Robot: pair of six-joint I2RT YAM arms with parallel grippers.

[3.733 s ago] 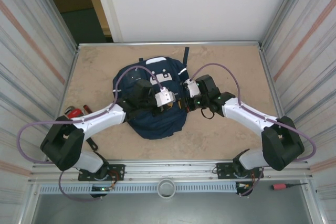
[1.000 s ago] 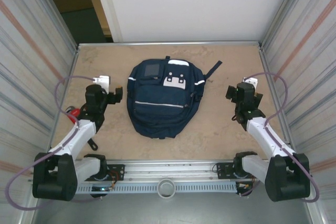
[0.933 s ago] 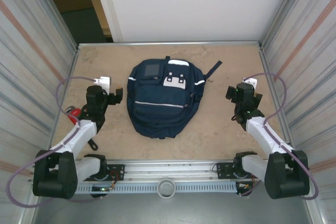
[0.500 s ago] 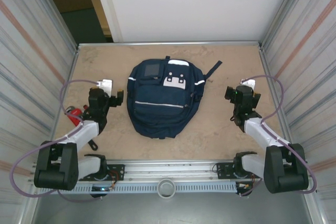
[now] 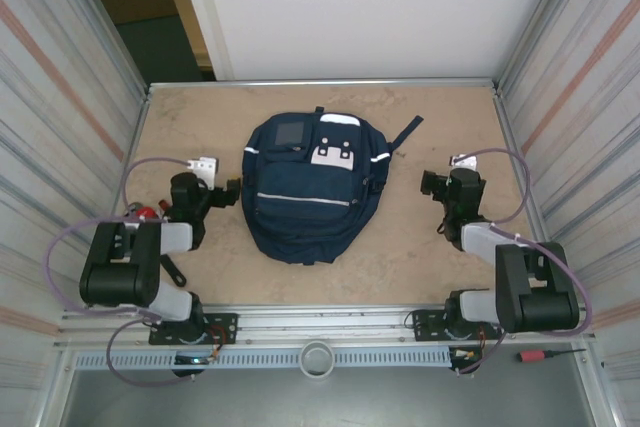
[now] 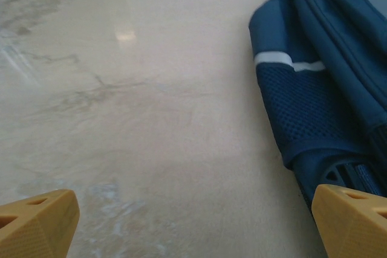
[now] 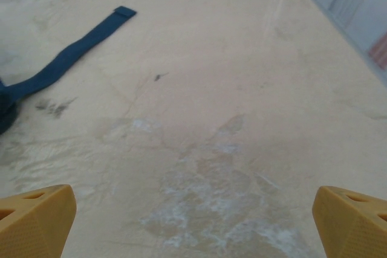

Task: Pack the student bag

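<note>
The student bag [image 5: 312,187], a large navy backpack with white patches and reflective strips, lies flat and zipped in the middle of the table. Its mesh side pocket and a white strip show at the right of the left wrist view [image 6: 314,89]. A loose navy strap [image 7: 66,55] trails across the table at the upper left of the right wrist view. My left gripper [image 5: 228,189] [image 6: 193,228] sits low just left of the bag, open and empty. On the bag's right, well apart from it, my right gripper [image 5: 428,184] [image 7: 193,222] is open over bare table.
A red-handled tool [image 5: 145,212] lies by the left arm near the left wall. A red screwdriver [image 5: 540,355] rests outside the table at the lower right. Corrugated metal walls [image 5: 70,117] close both sides. Bare table lies beyond the bag.
Both arms drew back from the bag to either side earlier; over the last second their elbows have shifted while the grippers stayed in about the same place. The bag has not moved in that second.
</note>
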